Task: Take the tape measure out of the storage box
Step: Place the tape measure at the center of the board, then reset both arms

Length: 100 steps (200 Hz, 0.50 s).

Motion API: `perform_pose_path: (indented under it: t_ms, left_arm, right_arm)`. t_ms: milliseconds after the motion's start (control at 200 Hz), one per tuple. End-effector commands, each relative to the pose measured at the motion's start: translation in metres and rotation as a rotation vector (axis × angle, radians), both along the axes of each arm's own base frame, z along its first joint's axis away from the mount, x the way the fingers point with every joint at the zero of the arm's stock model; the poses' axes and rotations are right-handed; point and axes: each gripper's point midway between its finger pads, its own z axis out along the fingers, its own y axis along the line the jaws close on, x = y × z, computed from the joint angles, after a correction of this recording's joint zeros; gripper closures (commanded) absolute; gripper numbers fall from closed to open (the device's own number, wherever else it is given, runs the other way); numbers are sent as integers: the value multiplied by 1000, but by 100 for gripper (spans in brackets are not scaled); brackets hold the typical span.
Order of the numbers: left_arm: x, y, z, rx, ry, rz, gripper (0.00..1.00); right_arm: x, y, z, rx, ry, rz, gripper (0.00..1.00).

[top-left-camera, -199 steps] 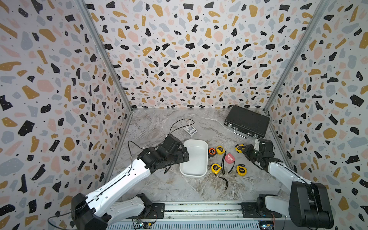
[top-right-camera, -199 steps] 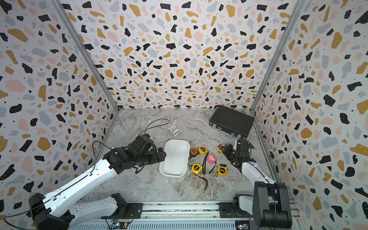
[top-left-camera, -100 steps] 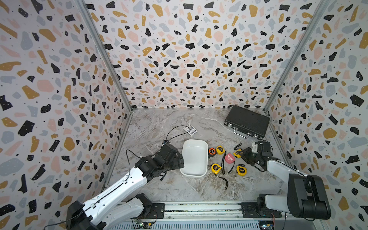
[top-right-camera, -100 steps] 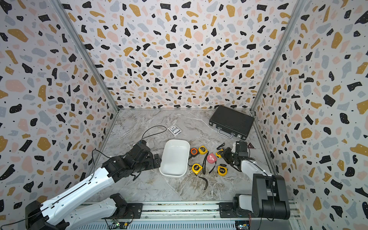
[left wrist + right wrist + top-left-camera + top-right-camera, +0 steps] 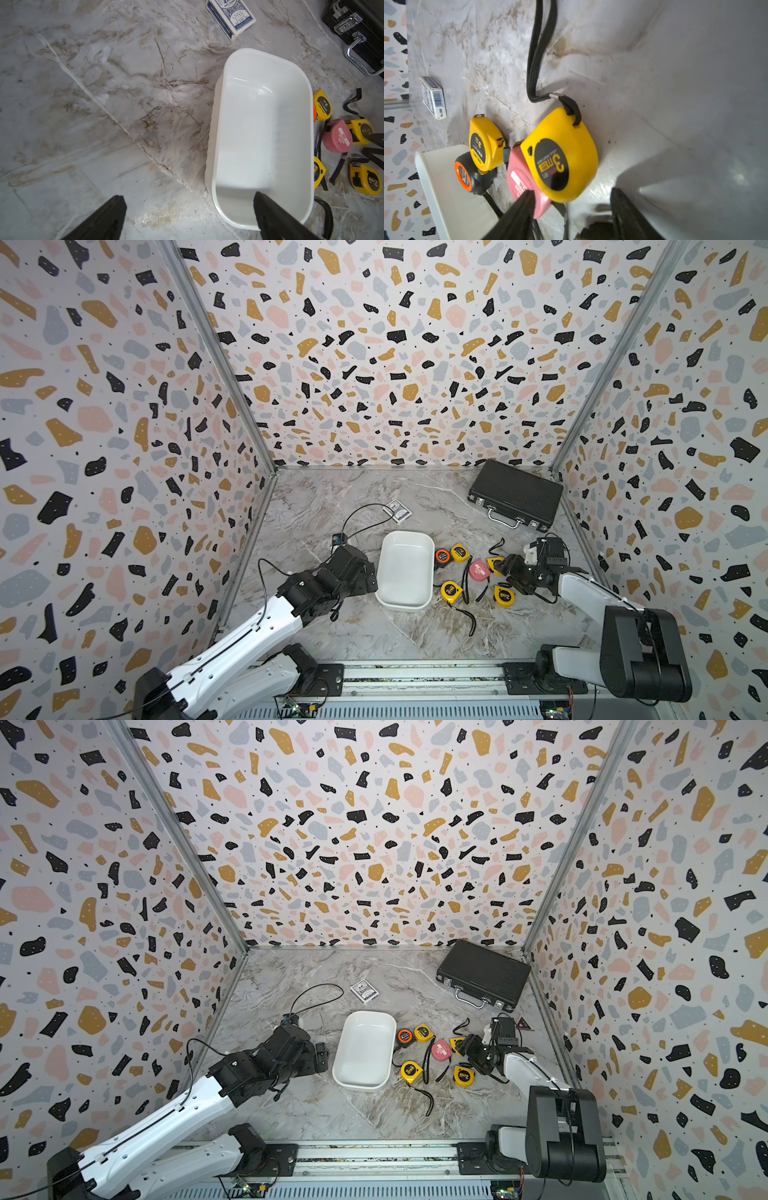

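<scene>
The white storage box [image 5: 405, 570] [image 5: 365, 1050] lies mid-table with nothing in it. Right of it, a yellow tape measure [image 5: 494, 563] [image 5: 560, 153] rests on the marble, leaning on a pink tape measure [image 5: 521, 182]. My right gripper [image 5: 509, 572] [image 5: 571, 197] is open, its fingertips either side of the yellow one's near end, with a clear gap on one side. My left gripper [image 5: 370, 572] [image 5: 188, 205] is wide open at the box's left front corner, holding nothing. One of its fingers [image 5: 264, 207] is over the box's end.
Several more tape measures with black straps lie right of the box, among them an orange-and-black one [image 5: 442, 556] and a yellow one [image 5: 503, 595]. A black briefcase [image 5: 515, 493] sits back right. A card deck [image 5: 397, 510] lies behind the box. Walls enclose three sides.
My right gripper lowered the yellow tape measure to the table beside the pink one and opened, letting it go. My left arm drew back slightly toward the front.
</scene>
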Motion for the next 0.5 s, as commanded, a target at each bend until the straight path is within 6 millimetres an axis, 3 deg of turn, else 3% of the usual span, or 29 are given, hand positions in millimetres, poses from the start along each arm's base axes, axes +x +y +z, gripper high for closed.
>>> perform_pose_path:
  t_ms: [0, 230, 496]
  left_arm:
    - [11, 17, 6, 77, -90, 34, 0]
    - [20, 37, 5, 142, -163, 73, 0]
    - [43, 51, -1, 218, -226, 73, 0]
  right_arm:
    - [8, -6, 28, -66, -73, 45, 27]
    - [16, -18, 58, -212, -174, 123, 1]
    - [41, -45, 80, -459, -299, 103, 1]
